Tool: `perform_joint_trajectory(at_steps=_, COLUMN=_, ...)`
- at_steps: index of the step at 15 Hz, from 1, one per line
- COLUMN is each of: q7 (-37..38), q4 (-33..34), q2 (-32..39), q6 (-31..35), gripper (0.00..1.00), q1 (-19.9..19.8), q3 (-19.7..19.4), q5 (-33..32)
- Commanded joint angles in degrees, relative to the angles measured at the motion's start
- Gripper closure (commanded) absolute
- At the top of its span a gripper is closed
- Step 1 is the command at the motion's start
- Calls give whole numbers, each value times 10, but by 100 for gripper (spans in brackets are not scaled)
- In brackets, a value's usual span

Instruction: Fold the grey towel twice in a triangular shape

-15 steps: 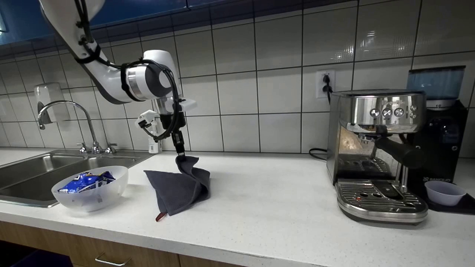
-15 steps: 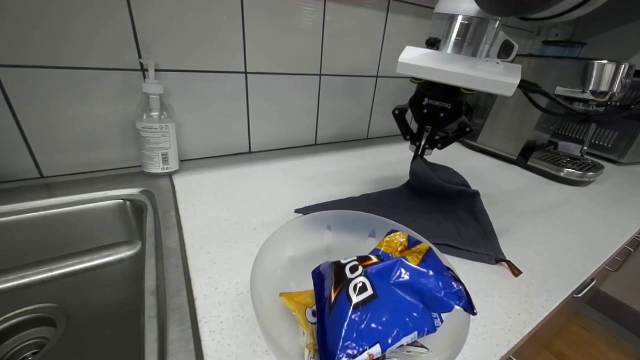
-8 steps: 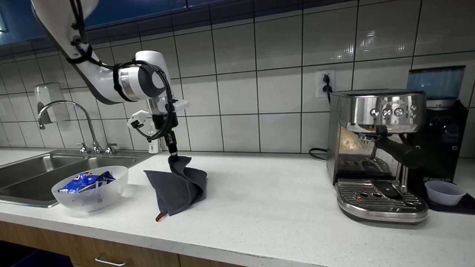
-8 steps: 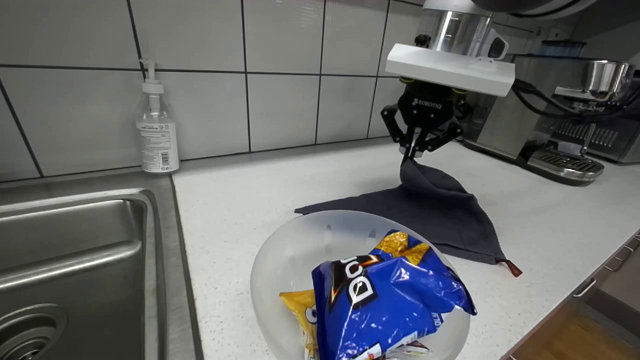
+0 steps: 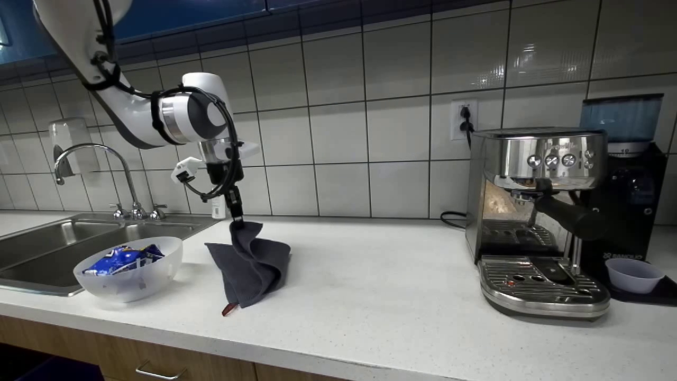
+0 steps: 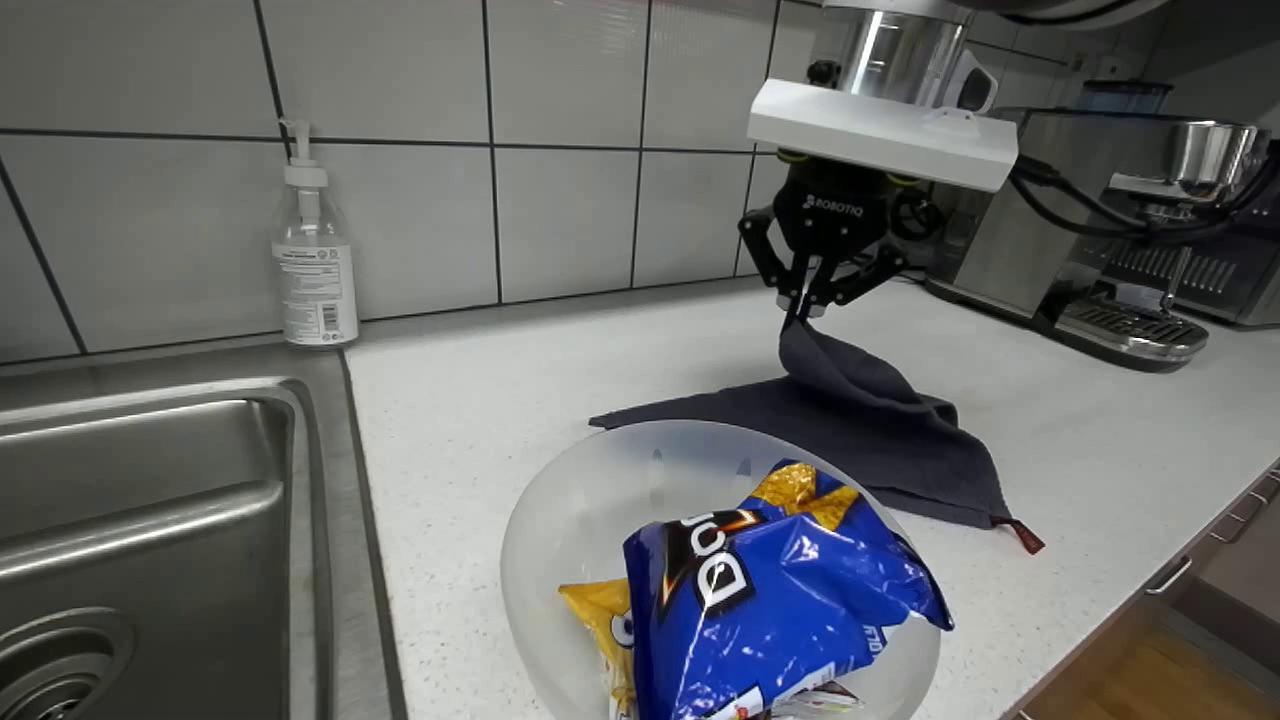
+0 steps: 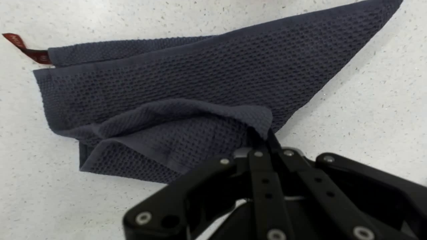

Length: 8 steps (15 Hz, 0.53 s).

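Grey towel (image 5: 256,272) lies on the counter (image 5: 381,312), in an exterior view with the bowl (image 5: 132,286) to its left and the espresso machine (image 5: 545,182) well apart to its right. It sits beneath the gripper (image 5: 238,219) and spreads mostly toward the counter's front edge. The gripper is closed tight, pinching a raised part of the cloth that stands in a peak off the counter; whether a corner or a fold is held, I cannot tell.

From left to right in the wrist view, a red tag (image 7: 40,56) juts from one end, two hems lie offset beside it, a curled flap rises to the gripper, and a long tip tapers off flat at the far right. The cloth is dark charcoal, matte and waffle-textured, with smoother borders.

Counted left to right: one sink (image 5: 69,248) with two basins, one faucet (image 5: 128,177), one bowl near the front edge with one blue packet (image 6: 780,600) and one yellow packet (image 6: 600,605) showing in it, one pump bottle (image 6: 318,290) by the back edge, one towel, one gripper, one espresso machine, one grinder (image 5: 624,185).
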Motion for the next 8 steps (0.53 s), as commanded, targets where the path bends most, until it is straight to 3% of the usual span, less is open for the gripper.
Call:
perform_joint_trajectory(at_steps=1, q7=3, q4=11, q2=0, q6=-5, gripper=99, q1=4, q3=10, q5=3)
perform_joint_trajectory(at_steps=8, q7=7, q4=29, q2=13, q6=-8, gripper=99, q1=17, q3=20, q5=4)
